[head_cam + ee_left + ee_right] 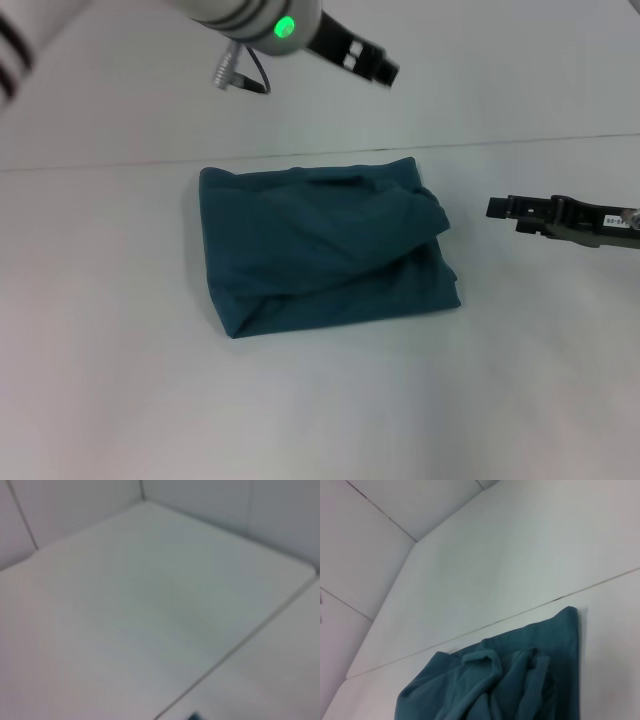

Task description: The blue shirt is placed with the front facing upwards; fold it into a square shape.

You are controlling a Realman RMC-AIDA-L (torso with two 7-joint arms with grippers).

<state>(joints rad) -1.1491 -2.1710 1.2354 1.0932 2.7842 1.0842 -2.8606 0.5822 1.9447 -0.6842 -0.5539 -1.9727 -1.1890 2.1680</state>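
Note:
The blue shirt (320, 245) lies folded into a rough rectangle in the middle of the white table, with rumpled layers bunched at its right side. No lettering shows on the shirt. My left gripper (385, 70) hangs raised in the air above and behind the shirt's far edge, holding nothing. My right gripper (495, 208) hovers a short way off the shirt's right edge, pointing at it without touching. The right wrist view looks onto the shirt's (510, 685) wrinkled folds. In the left wrist view only a sliver of the shirt (195, 716) shows at the frame edge.
The white table (320, 400) stretches around the shirt on all sides. A seam line (520, 140) runs across it behind the shirt. White panel walls (365, 540) stand at the back.

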